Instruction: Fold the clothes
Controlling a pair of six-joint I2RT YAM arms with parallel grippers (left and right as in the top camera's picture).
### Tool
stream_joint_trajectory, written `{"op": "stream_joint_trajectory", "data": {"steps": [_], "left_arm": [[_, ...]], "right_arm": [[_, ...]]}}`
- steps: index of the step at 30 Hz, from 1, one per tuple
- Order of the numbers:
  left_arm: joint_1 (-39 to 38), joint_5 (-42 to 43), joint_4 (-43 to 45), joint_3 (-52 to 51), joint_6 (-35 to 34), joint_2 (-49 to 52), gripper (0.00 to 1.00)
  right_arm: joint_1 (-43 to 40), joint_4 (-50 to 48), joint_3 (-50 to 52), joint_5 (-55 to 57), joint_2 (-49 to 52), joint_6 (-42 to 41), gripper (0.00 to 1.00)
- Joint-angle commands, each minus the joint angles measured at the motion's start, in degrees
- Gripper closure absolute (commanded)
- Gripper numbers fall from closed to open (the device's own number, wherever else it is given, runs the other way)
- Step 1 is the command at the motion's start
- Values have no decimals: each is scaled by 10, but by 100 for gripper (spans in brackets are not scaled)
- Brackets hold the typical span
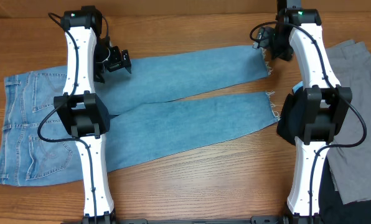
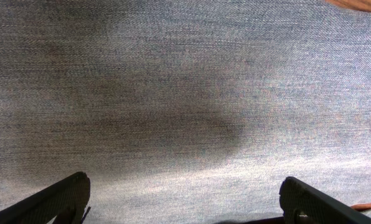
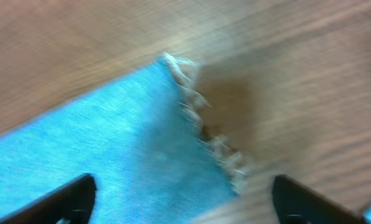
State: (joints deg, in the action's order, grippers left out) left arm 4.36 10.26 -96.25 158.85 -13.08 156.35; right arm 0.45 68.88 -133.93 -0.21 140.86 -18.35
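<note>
The clothes, light blue denim jeans (image 1: pixel 173 106), lie spread flat on the wooden table, waist to the left and both legs running right to frayed hems (image 1: pixel 271 112). My left gripper (image 1: pixel 115 60) hovers over the upper leg near the thigh. It is open, and plain denim (image 2: pixel 185 93) fills the space between its fingertips (image 2: pixel 61 196). My right gripper (image 1: pixel 269 46) is at the upper leg's end. It stands open just above the frayed hem (image 3: pixel 204 134), holding nothing. That view is blurred.
A grey garment (image 1: pixel 356 93) lies at the table's right edge, with a black garment (image 1: pixel 353 208) below it at the front right. Bare wood (image 1: pixel 204 174) shows in front of the legs and behind them.
</note>
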Motion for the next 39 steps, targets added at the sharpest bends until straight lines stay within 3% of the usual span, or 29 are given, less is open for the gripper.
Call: {"op": "stream_joint_trajectory", "data": {"steps": [1,8,11,12,13,14,16,17,25,31,33,39], "left_arm": [[-2,-8,-2,-2,7,-1,0],[-2,-8,-6,-2,7,-1,0],[-2,-8,-6,-2,7,-1,0],[-2,-8,-6,-2,7,-1,0],[-2,-8,-6,-2,7,-1,0],[-2,-8,-6,-2,10,-1,0],[-2,-8,-6,-2,14,-1,9],[-2,-7,-6,-2,13,-2,11],[10,-6,-6,-2,13,-24,19],[25,-19,-6,-2,14,-112,11],[25,-24,-6,-2,13,-141,0],[25,-34,-6,-8,13,-239,0]], "right_arm": [[-1,20,31,40,-5,-25,2],[-1,-10,18,-16,-16,-22,3],[-1,-26,19,-94,-13,38,1],[0,-25,19,-119,-10,53,4],[0,-23,19,-134,-7,59,19],[2,-21,21,-145,-5,63,44],[3,-18,31,-139,-2,62,92],[4,-12,37,-135,-2,62,96],[-2,46,27,-89,-21,44,96],[-5,104,26,-20,-87,14,96],[-5,121,26,-17,-103,11,92],[-5,160,26,-18,-151,3,91]]}}
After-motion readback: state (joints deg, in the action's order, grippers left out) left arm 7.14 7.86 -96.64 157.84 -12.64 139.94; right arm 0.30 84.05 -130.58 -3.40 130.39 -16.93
